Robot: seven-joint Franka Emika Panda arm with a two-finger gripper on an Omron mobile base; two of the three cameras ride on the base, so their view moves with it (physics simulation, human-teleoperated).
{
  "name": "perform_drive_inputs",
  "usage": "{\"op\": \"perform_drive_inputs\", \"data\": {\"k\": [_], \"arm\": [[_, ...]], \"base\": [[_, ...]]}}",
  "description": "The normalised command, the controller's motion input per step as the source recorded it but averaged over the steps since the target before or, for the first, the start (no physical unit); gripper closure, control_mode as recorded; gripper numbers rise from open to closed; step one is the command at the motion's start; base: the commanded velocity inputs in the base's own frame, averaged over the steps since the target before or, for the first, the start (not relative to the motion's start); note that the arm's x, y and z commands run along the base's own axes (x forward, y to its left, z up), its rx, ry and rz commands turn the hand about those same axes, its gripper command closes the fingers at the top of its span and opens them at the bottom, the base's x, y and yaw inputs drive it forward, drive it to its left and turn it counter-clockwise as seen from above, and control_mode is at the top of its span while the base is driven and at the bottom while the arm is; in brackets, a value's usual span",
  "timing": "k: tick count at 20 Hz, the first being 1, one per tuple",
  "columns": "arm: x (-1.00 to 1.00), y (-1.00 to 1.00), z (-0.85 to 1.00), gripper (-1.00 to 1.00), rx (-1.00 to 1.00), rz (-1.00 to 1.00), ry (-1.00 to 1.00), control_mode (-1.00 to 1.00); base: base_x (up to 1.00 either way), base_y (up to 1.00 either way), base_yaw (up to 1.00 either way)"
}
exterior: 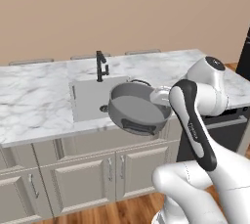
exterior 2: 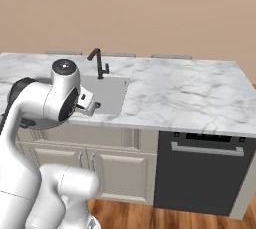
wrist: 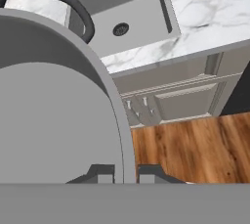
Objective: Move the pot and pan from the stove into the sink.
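Observation:
The grey pot [exterior: 136,108] hangs tilted in the air at the front right corner of the sink [exterior: 90,98], its open mouth turned mostly upward. My gripper [wrist: 126,171] is shut on the pot's rim [wrist: 114,96], one fingertip on each side of the wall. One dark loop handle [wrist: 73,3] arches over the pot's far edge. The white hand [exterior: 160,94] meets the pot's right side. Beyond the pot lies the sink basin [wrist: 132,17] with its drain. The pan and the stove are out of view.
A black faucet [exterior: 101,65] stands behind the basin. White marble counter [exterior 2: 185,93] stretches to both sides of the sink. A dark dishwasher front [exterior 2: 202,173] sits under the counter to the right, with cabinet doors [exterior: 83,179] and wooden floor below.

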Motion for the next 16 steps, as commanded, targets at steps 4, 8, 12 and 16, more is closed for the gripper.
{"op": "perform_drive_inputs", "data": {"k": [4, 8, 12, 16], "arm": [[0.00, 0.00, 0.00, 1.00, 0.00, 0.00, 0.00, 1.00], [0.00, 0.00, 0.00, 1.00, 0.00, 0.00, 0.00, 1.00], [0.00, 0.00, 0.00, 1.00, 0.00, 0.00, 0.00, 1.00], [0.00, 0.00, 0.00, 1.00, 0.00, 0.00, 0.00, 1.00]], "base": [[0.03, 0.01, 0.00], [0.38, 0.20, -0.02], [0.55, 0.32, -0.05], [0.54, 0.32, -0.06]]}}
